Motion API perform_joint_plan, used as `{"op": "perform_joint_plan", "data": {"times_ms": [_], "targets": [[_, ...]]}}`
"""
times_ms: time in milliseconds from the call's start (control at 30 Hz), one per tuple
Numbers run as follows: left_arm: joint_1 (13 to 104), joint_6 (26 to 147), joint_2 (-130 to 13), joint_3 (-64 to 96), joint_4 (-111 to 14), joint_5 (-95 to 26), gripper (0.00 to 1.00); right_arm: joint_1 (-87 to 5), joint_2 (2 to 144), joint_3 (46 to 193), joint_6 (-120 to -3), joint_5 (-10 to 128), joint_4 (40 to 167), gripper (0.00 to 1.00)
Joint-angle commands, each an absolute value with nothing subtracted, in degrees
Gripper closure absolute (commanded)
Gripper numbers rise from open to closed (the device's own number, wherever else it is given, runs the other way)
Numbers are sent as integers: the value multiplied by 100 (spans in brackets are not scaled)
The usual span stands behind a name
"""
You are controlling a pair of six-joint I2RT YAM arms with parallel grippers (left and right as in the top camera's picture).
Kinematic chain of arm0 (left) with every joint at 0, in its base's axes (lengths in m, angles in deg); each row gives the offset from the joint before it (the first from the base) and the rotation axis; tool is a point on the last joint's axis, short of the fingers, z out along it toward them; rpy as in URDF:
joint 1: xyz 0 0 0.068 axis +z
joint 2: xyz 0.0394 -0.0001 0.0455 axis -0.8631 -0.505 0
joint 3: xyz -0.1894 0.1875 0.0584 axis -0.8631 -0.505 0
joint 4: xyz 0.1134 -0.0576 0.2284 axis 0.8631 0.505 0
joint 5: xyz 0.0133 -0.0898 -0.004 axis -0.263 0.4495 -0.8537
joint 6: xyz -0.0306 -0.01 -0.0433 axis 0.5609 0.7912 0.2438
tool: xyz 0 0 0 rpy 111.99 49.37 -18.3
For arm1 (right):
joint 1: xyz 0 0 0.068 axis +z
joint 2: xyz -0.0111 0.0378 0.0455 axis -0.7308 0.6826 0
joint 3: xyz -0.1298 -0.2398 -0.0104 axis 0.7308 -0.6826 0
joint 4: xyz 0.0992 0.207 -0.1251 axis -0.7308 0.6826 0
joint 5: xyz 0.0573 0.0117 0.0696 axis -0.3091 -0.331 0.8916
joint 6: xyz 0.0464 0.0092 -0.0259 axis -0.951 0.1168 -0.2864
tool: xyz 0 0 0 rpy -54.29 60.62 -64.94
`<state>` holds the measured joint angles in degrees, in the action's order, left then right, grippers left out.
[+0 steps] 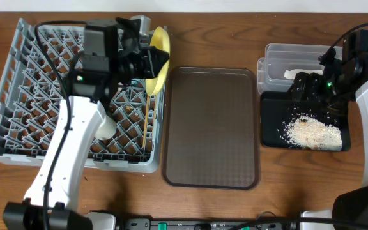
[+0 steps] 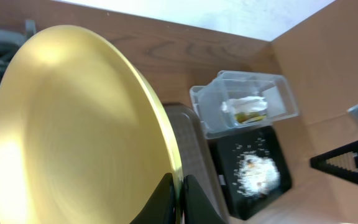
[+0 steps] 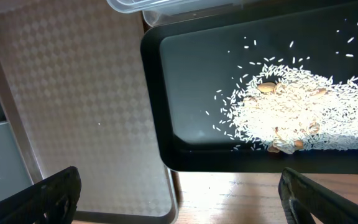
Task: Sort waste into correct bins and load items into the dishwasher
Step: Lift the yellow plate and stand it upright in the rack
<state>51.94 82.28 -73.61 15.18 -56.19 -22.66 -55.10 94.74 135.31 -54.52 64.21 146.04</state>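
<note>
Grey plastic fills the left of the scene: the dish rack point(image 1: 11, 108), with its grid of upright pegs. Near its middle a white vessel point(image 1: 105, 128) sits among the pegs, partly hidden under the left arm, so we cannot tell cup from bowl. Toward the rack's right side lies a thin wooden line that we take for the chopsticks point(image 1: 147, 121).

At the rack's far right corner the left gripper point(image 2: 179, 186) is pressed together on the rim of the yellow plate point(image 2: 73, 124). It holds the plate on edge just above the pegs. We cannot tell whether the lower rim is already seated between two pegs.

Right of the rack the brown serving tray point(image 1: 211, 128) lies bare. Further right, the clear tub point(image 1: 299, 54) at the far side holds the crumpled napkin point(image 2: 244, 107). The black tray point(image 3: 185, 74), just near of it, holds the heap of rice point(image 3: 303, 118). The right gripper point(image 3: 179, 173) hangs over the black tray with its jaws spread wide and nothing between them.

We judge the sorting of the waste done, and the step in hand to be loading the plate into the rack. Next, the plate's lower edge has to go down into a slot between pegs while staying upright. We should let go only once the pegs carry it. Released too high or tilted, it could topple onto the serving tray or slide off the rack's right wall.
</note>
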Motion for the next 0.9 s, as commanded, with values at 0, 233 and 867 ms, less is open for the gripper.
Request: {"op": "perform_joint_plan", "data": {"times_ms": [0,233,867], "targets": [[5428,8499,-7569,1534,-5693,-1318,92,-5551,9336,13590,-5367,6413,14631,1],[5664,8516,-7897,1529,-5697,-1141,92,-5551,9336,13590,-5367,6413,14641,1],[5815,8403,-8255,1510,-5669,-2826,32,-5551,9336,13590,-5362,6410,14655,1]]}}
